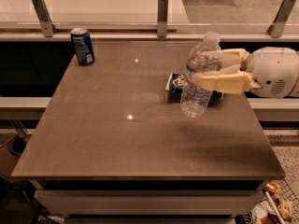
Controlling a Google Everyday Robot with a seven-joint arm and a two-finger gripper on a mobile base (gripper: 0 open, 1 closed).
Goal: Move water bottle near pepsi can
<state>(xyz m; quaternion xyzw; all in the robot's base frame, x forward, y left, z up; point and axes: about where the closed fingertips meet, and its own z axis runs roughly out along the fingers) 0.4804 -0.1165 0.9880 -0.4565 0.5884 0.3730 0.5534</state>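
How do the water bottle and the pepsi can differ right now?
The water bottle is clear with a white cap; the pepsi can is dark blue with a silver top. The bottle is taller than the can. The gripper, over the table's right side, holds the bottle in its fingers; the can stands free at the far left corner. Both are roughly upright.

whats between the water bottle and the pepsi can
Only bare tabletop and the end of a dark blue packet between water bottle and pepsi can, in the camera view. The pincer grips the bottle at right.
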